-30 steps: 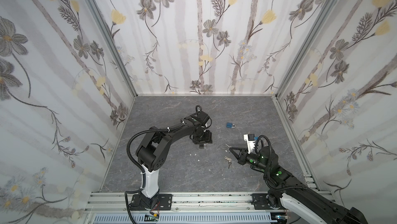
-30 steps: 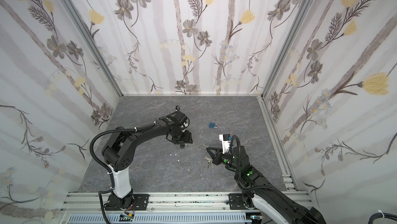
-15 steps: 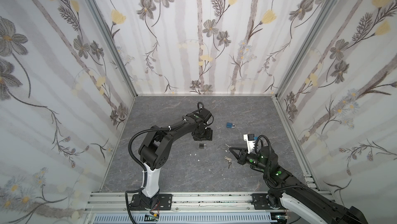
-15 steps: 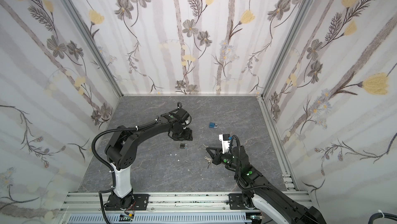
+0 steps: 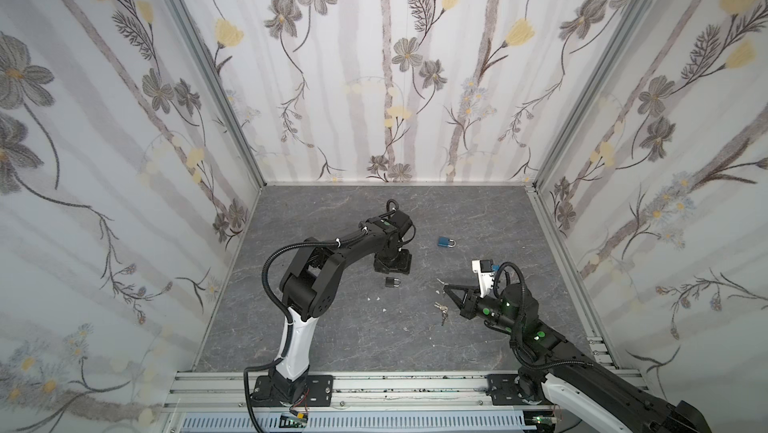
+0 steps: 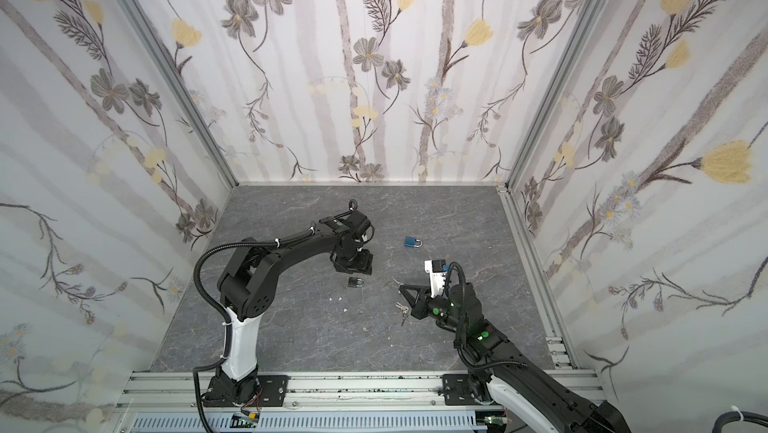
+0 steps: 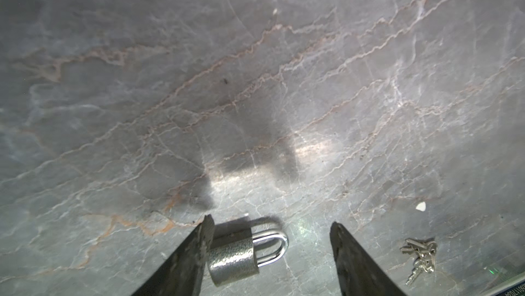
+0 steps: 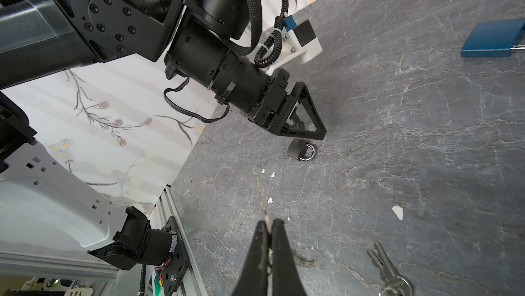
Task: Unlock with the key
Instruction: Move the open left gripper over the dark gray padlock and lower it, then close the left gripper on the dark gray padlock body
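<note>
now centre spread left gripper (image 7: 270, 223) over silver padlock (image 7: 233, 260), clamp body, leave keyhole clear; with right gripper (image 8: 269, 223) pinching key (image 8: 262, 200) near padlock, line blade up before inserting.

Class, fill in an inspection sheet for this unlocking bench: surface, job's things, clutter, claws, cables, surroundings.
Surface: grey marbled tabletop.
Job's things: small padlock lying flat, shackle looks closed; blue padlock lying farther back; key bunch on the tabletop; single key held.
Clutter: a few white flecks.
Claws: left claw open, just above the small padlock, not gripping; right claw shut on the single key.
Cables: black conduit looped along the left arm; thin black cable looped over the right wrist.
Surroundings: floral-papered walls on three sides; aluminium rail in front.
</note>
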